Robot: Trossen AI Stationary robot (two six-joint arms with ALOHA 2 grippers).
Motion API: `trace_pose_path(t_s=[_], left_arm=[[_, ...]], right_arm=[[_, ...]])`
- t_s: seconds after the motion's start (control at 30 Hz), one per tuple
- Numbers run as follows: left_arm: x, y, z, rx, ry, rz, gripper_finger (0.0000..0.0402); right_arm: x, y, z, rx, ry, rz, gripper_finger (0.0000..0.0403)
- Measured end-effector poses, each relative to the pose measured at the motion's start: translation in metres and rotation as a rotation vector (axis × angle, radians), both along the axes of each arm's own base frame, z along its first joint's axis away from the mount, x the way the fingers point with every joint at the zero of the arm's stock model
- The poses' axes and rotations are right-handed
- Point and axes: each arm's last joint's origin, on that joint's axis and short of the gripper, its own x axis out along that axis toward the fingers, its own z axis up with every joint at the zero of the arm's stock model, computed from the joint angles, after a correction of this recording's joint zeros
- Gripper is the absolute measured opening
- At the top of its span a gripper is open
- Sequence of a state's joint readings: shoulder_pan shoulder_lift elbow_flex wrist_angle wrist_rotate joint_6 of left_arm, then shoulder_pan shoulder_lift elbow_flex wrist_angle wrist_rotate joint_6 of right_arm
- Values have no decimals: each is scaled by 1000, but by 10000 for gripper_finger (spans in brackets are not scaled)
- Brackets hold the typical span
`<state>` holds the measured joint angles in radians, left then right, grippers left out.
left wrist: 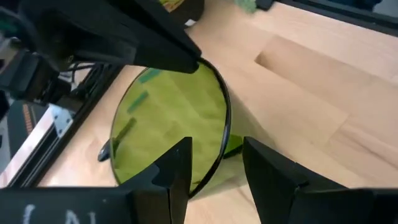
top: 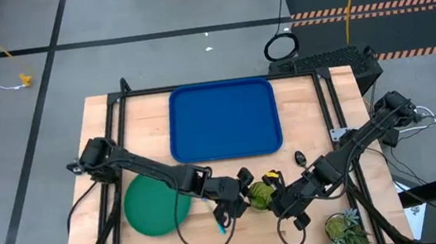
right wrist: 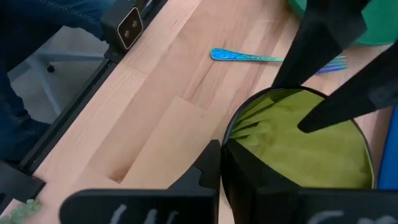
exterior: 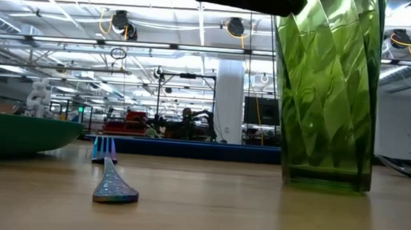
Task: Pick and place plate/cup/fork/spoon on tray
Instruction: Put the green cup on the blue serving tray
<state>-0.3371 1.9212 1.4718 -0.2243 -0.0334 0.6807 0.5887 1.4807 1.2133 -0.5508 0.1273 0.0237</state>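
Pale wood forms the counter (top: 299,104), framed by black rails and standing on a grey floor with striped mats beyond its far edge. Toward the near left corner lies the green plate (top: 155,205), flat on the wood, with the left arm reaching across its far rim. Just right of the plate, close to the near edge, the fork (right wrist: 273,59) rests on the counter, its blue handle in view and its middle under the left hand; in the low view its iridescent end (exterior: 113,188) lies on the wood in front of the plate's rim (exterior: 23,133). At the middle of the near edge stands the cup (top: 260,193), upright, a faceted translucent green tumbler (exterior: 331,87). The left hand (top: 247,192) meets it from the left with its fingers (left wrist: 177,177) parted on either side of the rim (left wrist: 221,106), one inside and one outside the wall. The right hand (top: 281,195) comes at the same cup from the right; its fingers (right wrist: 211,168) also sit astride the rim (right wrist: 298,93), but only this hand has hold of the cup's wall. Behind them, at the middle of the far edge, the blue tray (top: 224,121) lies bare. Between the tray's right near corner and the right arm sits the spoon (top: 300,158), only its dark bowl showing. A small potted plant (top: 343,227) stands at the near right corner.
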Motion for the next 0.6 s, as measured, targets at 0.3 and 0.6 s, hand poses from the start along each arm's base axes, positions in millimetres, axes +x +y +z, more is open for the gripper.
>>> trace_pose_path(t_s=[0.3, 0.6], left_arm=[[-1, 0, -2, 25, 8, -95, 61], [-2, -1, -5, 33, 32, -89, 16]], right_arm=[[4, -2, 2, 6, -28, -4, 9], [12, -1, 11, 18, -172, -69, 86]])
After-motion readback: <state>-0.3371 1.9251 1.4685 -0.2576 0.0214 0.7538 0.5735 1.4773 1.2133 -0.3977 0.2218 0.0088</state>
